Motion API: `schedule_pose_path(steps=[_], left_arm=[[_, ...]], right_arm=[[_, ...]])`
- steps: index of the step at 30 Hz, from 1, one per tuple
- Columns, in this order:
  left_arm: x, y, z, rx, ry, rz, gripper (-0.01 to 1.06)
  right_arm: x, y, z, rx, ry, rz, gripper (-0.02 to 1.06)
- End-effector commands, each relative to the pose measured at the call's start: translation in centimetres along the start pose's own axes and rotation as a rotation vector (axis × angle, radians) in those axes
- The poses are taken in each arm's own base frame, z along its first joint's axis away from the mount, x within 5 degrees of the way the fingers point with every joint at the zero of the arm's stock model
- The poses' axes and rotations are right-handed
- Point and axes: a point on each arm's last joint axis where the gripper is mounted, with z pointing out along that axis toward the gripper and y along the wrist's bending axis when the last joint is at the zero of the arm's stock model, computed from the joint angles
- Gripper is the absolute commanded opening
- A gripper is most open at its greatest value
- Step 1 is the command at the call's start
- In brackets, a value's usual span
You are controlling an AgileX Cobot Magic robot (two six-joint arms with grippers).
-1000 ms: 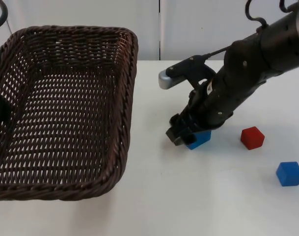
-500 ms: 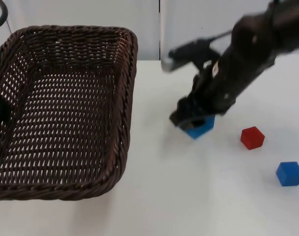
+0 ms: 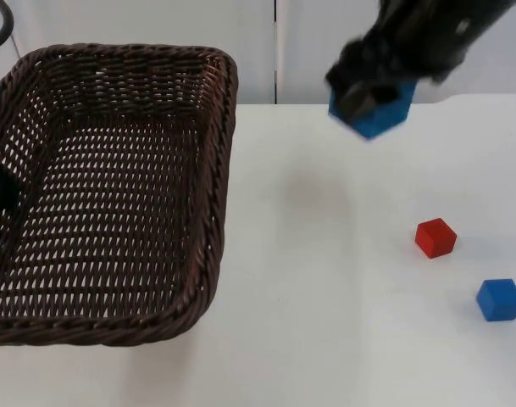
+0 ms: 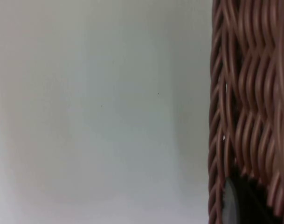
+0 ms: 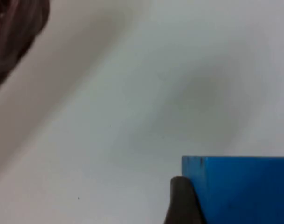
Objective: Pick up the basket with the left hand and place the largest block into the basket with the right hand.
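A: What lies nearest on the desk [image 3: 342, 339]?

B: The front rim of the dark brown wicker basket [image 3: 113, 186], at the left. To the right, the small blue cube [image 3: 499, 298] sits near the desk's edge, and the red cube [image 3: 435, 237] lies a little farther back, apart from it.

A: And the left pincer?

B: It is at the basket's left side, by the rim; the left wrist view has the woven wall [image 4: 249, 93] close up with a black fingertip against it. I cannot tell how its fingers stand.

A: Where is the largest block?

B: The large blue block [image 3: 374, 110] is up in the air at the far end of the desk, before the grey partition wall [image 3: 308, 42], well right of the basket. The right pincer [image 3: 368, 91] is clamped on it; in the right wrist view a black fingertip [image 5: 181, 203] presses the block's side [image 5: 244, 189].

A: Any writing or labels?

B: None that I can read.
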Motion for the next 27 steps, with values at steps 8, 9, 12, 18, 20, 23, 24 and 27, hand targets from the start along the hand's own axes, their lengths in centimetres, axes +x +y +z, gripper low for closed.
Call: schedule_pose_path(steps=[8, 9, 12, 18, 20, 23, 24, 27], left_arm=[[-0.1, -0.3, -0.4, 0.013, -0.017, -0.001, 0.0], [-0.1, -0.3, -0.4, 0.013, -0.017, -0.001, 0.0], [-0.1, -0.3, -0.4, 0.013, -0.017, -0.001, 0.0], [0.0, -0.2, -0.4, 0.002, -0.01, 0.008, 0.0], [0.0, -0.2, -0.4, 0.003, -0.009, 0.008, 0.0], [0.0, -0.3, -0.4, 0.004, -0.007, 0.008, 0.0], [0.0, -0.3, -0.4, 0.004, -0.007, 0.008, 0.0], [0.0, -0.3, -0.4, 0.004, -0.007, 0.008, 0.0]], right_arm=[[-0.9, -0.2, -7.0, 0.015, -0.086, -0.005, 0.0], [-0.9, -0.2, -7.6, 0.016, -0.092, -0.004, 0.0], [-0.9, -0.2, -8.5, 0.018, -0.103, -0.004, 0.0], [-0.9, -0.2, -9.0, 0.018, -0.108, -0.004, 0.0], [-0.9, -0.2, -8.9, 0.018, -0.106, -0.004, 0.0], [-0.9, -0.2, -8.9, 0.018, -0.106, -0.004, 0.0], [-0.9, -0.2, -8.9, 0.018, -0.106, -0.004, 0.0], [-0.9, -0.2, -8.9, 0.018, -0.106, -0.004, 0.0]])
